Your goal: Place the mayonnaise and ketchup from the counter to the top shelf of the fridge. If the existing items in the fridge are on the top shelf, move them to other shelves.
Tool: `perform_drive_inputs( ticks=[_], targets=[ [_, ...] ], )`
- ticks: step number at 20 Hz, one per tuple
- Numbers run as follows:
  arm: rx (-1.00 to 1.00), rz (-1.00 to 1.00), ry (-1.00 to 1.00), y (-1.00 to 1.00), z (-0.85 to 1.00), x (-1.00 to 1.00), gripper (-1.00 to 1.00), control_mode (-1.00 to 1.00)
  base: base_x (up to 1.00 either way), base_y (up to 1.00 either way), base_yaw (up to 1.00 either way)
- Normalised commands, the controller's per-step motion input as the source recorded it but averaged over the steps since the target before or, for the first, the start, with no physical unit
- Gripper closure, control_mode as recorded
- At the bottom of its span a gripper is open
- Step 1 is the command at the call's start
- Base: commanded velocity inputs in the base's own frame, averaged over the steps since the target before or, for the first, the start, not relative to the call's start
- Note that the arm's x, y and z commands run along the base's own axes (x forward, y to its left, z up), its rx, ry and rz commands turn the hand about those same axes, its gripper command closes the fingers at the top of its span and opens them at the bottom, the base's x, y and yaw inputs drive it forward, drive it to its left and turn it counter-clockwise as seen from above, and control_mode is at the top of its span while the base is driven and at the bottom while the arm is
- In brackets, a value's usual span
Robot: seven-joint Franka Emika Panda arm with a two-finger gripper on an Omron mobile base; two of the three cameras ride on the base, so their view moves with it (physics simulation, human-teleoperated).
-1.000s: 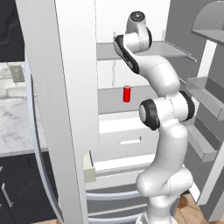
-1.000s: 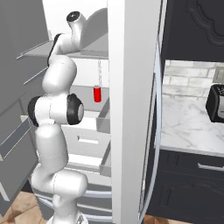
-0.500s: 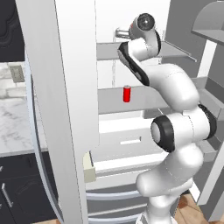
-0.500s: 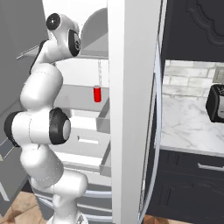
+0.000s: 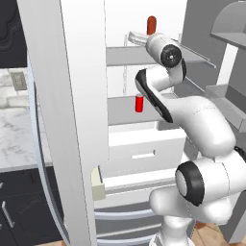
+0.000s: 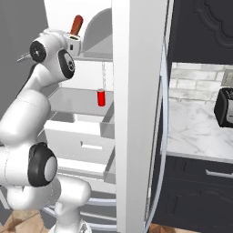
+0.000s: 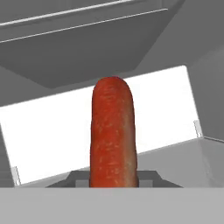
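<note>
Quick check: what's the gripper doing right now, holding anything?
Gripper: shut on the orange-red oval item, held upright above the fridge's top shelf.

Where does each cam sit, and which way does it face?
Left base view: behind the arm's left, facing the open fridge; the arm rises at right.
Right base view: behind its right, same fridge plus counter; the arm at left.
Hand view: on the hand, looking along the orange-red item it grips.
Shared: both base views show that item and the red can.
</note>
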Motion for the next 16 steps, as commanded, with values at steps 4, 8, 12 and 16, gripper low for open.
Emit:
perform_drive_inputs(
  ticks=[4,8,12,16],
  targets=[
    [0.11,0.08,0.24,0.05,0.42,-1.00,1.00,-1.00,0.00,0.00,0.00],
    [0.11,0.10,0.52,0.05,0.14,-1.00,1.00,-1.00,0.00,0.00,0.00],
    [0.03,0.13,0.67,0.02,-0.27,-1.00,1.00,-1.00,0.00,0.00,0.00],
    [0.00,0.14,0.64,0.05,-1.00,-1.00,1.00,-1.00,0.00,0.00,0.00]
  ],
)
